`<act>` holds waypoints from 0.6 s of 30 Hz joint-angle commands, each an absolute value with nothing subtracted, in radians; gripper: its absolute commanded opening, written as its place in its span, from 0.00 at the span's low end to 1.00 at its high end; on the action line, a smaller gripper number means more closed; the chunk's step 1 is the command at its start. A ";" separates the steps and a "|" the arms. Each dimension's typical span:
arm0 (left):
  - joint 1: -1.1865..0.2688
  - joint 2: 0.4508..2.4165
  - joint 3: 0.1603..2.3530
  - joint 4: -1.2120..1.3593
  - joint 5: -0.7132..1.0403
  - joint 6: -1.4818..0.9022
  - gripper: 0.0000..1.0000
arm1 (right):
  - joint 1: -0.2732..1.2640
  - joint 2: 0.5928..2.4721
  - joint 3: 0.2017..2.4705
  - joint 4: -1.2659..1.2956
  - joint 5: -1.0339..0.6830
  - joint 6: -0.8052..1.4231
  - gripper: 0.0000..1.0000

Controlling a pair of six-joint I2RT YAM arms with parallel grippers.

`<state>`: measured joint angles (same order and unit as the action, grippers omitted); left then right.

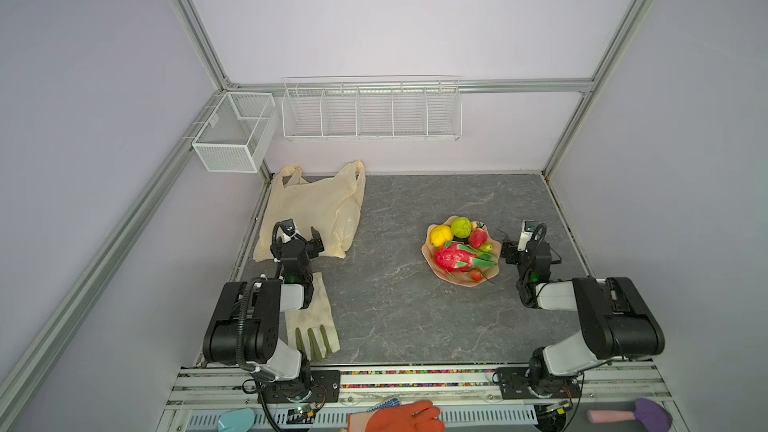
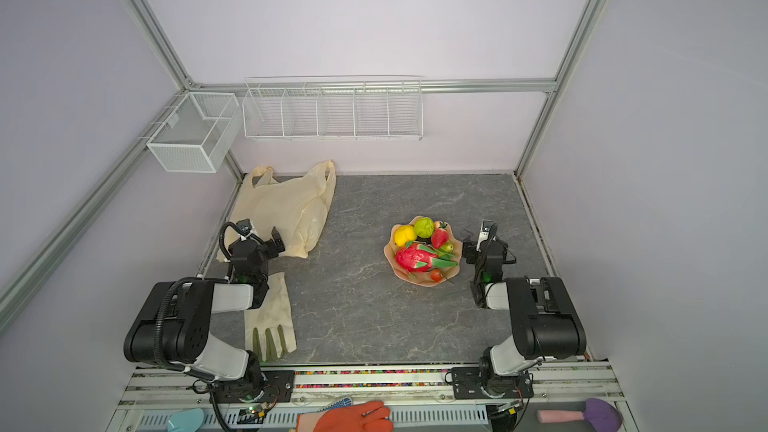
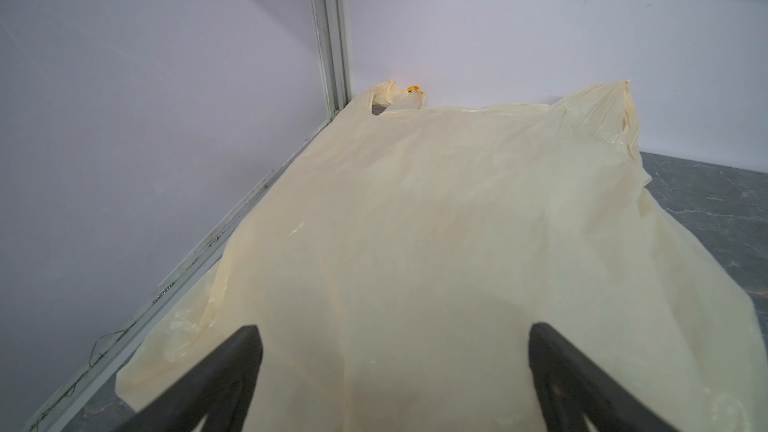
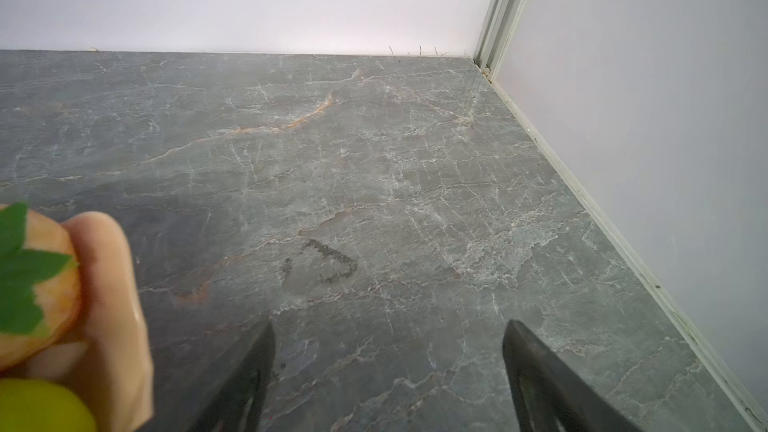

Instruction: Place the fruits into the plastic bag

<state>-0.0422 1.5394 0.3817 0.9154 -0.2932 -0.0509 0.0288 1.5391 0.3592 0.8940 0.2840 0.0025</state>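
Robot lab cell: aluminium frame, plain lilac walls, two mounted arms.

Grey marbled tabletop with peach wavy-edged plate at right, cream green-fingered glove at left; 2 wall fixtures behind: white mesh basket, wire rack.

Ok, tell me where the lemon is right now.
In both top views the lemon lies on the far-left part of the peach plate, in the scene's right half, beside the lime and behind the dragon fruit.
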 commanded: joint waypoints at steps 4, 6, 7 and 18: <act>-0.044 1.548 0.371 0.937 -0.305 -0.054 1.00 | 0.032 1.536 0.365 0.914 0.282 -0.004 0.88; -0.044 1.549 0.371 0.937 -0.305 -0.055 1.00 | 0.032 1.536 0.365 0.914 0.283 -0.003 0.88; -0.044 1.549 0.371 0.937 -0.305 -0.054 1.00 | 0.032 1.536 0.364 0.914 0.283 -0.004 0.88; -0.046 1.527 0.357 0.956 -0.275 -0.040 1.00 | 0.035 1.505 0.366 0.895 0.304 0.001 0.88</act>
